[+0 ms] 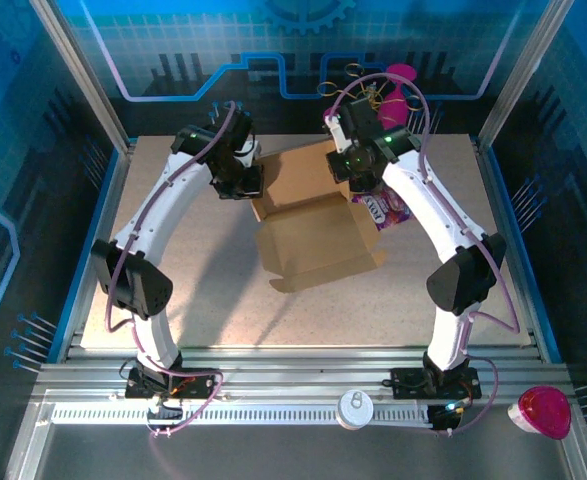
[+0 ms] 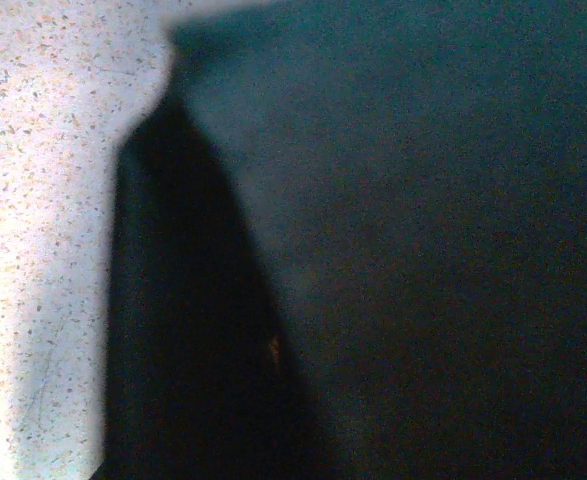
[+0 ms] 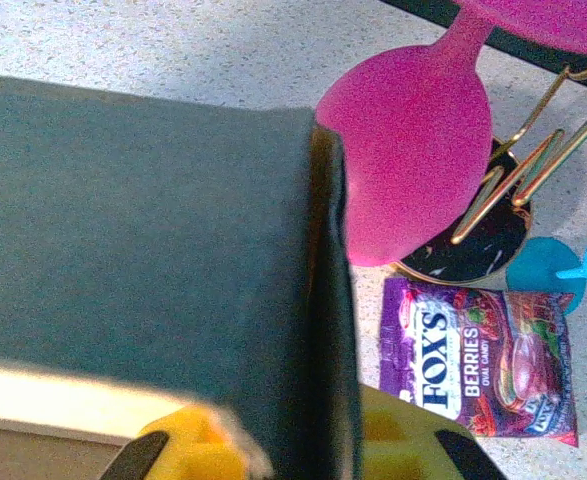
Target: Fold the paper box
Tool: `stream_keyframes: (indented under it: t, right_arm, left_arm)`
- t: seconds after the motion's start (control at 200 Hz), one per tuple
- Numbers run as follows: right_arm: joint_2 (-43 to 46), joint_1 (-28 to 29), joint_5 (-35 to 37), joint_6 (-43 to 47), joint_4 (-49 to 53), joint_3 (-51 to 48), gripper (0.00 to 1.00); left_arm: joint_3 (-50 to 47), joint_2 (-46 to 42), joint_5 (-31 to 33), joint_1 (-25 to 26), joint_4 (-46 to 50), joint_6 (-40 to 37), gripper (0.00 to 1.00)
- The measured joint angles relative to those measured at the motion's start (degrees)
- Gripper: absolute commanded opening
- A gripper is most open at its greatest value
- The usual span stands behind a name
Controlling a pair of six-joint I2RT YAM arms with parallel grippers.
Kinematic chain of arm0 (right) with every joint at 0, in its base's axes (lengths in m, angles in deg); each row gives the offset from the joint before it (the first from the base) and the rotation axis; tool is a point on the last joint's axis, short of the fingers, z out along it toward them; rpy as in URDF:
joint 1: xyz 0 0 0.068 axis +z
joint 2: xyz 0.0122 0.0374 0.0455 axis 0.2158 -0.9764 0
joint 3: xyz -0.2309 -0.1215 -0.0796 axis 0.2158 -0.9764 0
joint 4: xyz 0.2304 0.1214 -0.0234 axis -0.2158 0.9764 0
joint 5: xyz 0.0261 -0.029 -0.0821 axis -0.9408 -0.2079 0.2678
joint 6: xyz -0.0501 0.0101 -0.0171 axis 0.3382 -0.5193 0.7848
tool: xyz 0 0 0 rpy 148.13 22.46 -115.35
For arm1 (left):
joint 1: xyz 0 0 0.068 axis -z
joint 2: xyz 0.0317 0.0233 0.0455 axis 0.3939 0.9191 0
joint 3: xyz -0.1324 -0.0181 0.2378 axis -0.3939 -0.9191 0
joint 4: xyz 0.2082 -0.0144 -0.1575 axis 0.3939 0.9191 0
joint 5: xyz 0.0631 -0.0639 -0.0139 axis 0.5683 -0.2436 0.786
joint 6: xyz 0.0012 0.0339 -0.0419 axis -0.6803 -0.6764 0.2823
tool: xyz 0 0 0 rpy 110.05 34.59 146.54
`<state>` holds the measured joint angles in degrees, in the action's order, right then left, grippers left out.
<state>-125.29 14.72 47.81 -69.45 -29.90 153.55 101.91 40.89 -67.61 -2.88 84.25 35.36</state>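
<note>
Top external: paper box (image 1: 316,240) lies mid-table between both arms, plain brown kraft and partly folded, with one broad panel flat toward the near edge, a small tab at its near-left corner, and the far portion raised. Left gripper (image 1: 243,183) sits at the box's far-left corner and right gripper (image 1: 357,184) at the far-right edge. The jaws are not resolvable from above. Right wrist: yellow pads (image 3: 188,445) bracket an upright box wall (image 3: 143,230) with no visible gap, clamped on its edge. This view also resolves a Fox's Berries packet (image 3: 488,370) and a pink goblet (image 3: 413,170) just beyond. Left wrist: dark blurred surface against speckled table (image 2: 33,150); left finger opening cannot be told.
</note>
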Motion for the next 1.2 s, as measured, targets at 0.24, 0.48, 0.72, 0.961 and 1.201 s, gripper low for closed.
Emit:
stream_keyframes:
  t: [0.24, 0.48, 0.72, 0.961, 1.201]
  right_arm:
    - [-2.25, 2.16, 7.10, -0.02, 2.08, 3.82, 0.00]
    - [-4.83, 3.28, 11.69, -0.11, 5.51, 8.33, 0.00]
    - [-6.95, 5.40, 14.84, -2.23, 9.94, 13.81, 0.00]
    - [-8.41, 6.75, 16.20, -6.43, 13.33, 15.06, 0.00]
    - [-9.29, 6.75, 15.72, -8.70, 14.38, 15.10, 0.00]
  left_arm:
    - [1.64, 0.72, 0.70, 0.00, 0.57, 0.02, 0.00]
    - [2.78, 1.73, 2.47, 0.24, 0.59, 0.48, 0.00]
    - [2.64, 1.73, 6.75, 0.37, -0.39, 1.73, 0.00]
    - [-0.59, 1.62, 12.59, 1.64, -2.93, 2.84, 0.00]
    - [-5.20, -0.39, 17.51, 3.54, -6.60, 2.97, 0.00]
